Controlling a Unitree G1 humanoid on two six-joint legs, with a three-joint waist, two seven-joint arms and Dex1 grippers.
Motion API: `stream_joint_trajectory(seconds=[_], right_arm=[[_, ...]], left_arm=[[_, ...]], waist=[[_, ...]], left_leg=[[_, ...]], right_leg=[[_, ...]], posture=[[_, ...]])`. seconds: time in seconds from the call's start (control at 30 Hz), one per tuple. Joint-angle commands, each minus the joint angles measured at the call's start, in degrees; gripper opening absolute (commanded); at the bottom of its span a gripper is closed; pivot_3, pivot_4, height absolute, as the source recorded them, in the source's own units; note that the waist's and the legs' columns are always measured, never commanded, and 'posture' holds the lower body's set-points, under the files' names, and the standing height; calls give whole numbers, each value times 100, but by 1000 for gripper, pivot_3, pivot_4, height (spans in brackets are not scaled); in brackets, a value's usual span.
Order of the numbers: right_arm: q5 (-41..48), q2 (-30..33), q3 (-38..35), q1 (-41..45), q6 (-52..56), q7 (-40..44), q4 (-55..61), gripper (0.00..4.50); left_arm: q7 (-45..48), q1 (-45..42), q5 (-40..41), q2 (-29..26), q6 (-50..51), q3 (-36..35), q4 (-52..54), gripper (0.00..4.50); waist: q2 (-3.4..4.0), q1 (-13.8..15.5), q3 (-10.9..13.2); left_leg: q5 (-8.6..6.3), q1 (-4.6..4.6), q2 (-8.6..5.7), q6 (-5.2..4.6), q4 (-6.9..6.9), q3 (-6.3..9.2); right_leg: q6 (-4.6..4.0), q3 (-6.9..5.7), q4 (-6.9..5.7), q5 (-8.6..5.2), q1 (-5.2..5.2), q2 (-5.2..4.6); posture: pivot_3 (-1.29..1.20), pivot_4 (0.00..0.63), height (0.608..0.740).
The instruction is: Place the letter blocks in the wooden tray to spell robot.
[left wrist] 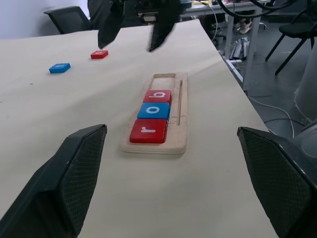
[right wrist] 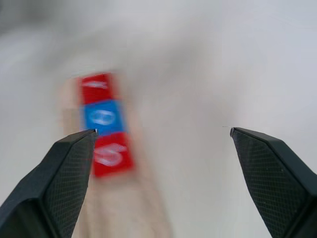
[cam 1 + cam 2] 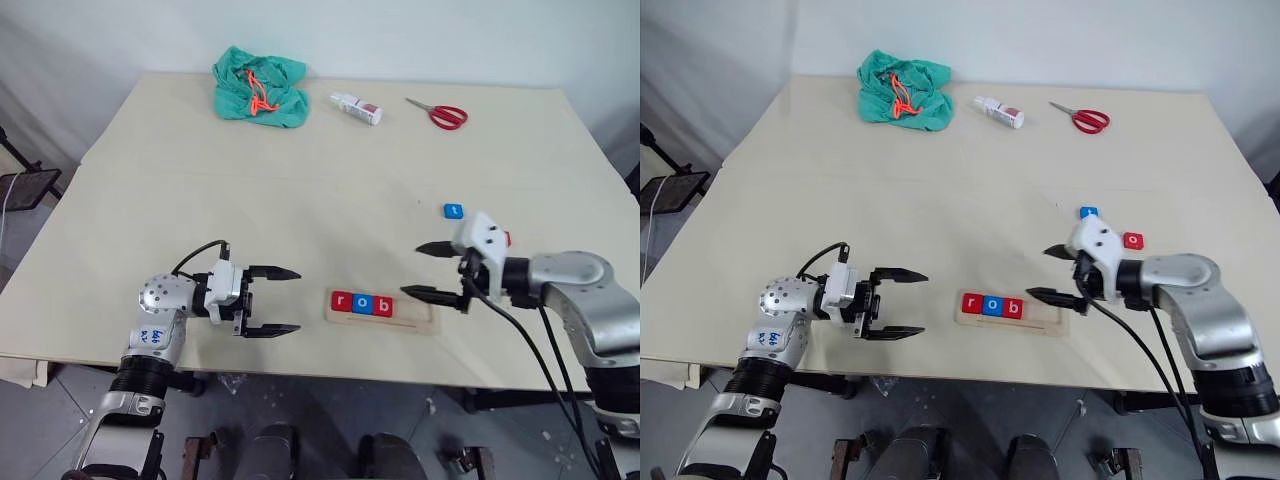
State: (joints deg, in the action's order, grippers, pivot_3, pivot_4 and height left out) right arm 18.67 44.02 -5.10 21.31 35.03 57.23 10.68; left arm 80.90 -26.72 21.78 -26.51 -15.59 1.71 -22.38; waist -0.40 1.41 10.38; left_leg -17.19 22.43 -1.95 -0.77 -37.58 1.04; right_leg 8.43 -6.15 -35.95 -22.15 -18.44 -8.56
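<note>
The wooden tray (image 3: 415,312) lies near the table's front edge. Three letter blocks sit in its left part: a red r (image 3: 341,301), a blue o (image 3: 362,303) and a red b (image 3: 383,305). A blue block (image 3: 454,211) and a red block (image 3: 1133,240) lie loose on the table behind and to the right of the tray. My right gripper (image 3: 430,272) hovers open just above the tray's empty right end, holding nothing. My left gripper (image 3: 272,300) stands open and empty to the left of the tray, pointing toward it.
A crumpled green cloth (image 3: 258,88) with an orange cord, a small white bottle (image 3: 357,107) and red-handled scissors (image 3: 440,113) lie along the table's far side. The table's front edge runs just below the tray.
</note>
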Motion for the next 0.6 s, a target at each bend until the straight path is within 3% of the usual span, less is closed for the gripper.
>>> stream_joint_trajectory(seconds=[0.03, 0.33, 0.6], right_arm=[[18, -194, -740, -314, 89, -866, 43, 4477], [-244, -751, -1875, -1307, -181, -2534, 29, 4477], [-242, -999, -2011, -1736, -200, -3088, 236, 4477]], left_arm=[[-2, -162, -25, 68, -128, 0, -125, 4500], [149, -394, -10, 242, -146, 60, -395, 4500], [398, -457, -29, 260, -171, 93, -560, 4500]], waist=[[0, -4, 0], [1, -3, -1], [3, -37, -2]], left_leg=[[0, -1, 0, 0, 1, 0], [0, -3, 2, 0, 10, -6], [1, -9, 2, -1, 15, -8]], right_leg=[[0, 0, 0, 0, -1, 0], [0, 1, -2, 0, -4, 1], [0, 5, -3, 0, -3, 1]], posture=[[0, 150, 740], [0, 150, 740], [0, 150, 740]])
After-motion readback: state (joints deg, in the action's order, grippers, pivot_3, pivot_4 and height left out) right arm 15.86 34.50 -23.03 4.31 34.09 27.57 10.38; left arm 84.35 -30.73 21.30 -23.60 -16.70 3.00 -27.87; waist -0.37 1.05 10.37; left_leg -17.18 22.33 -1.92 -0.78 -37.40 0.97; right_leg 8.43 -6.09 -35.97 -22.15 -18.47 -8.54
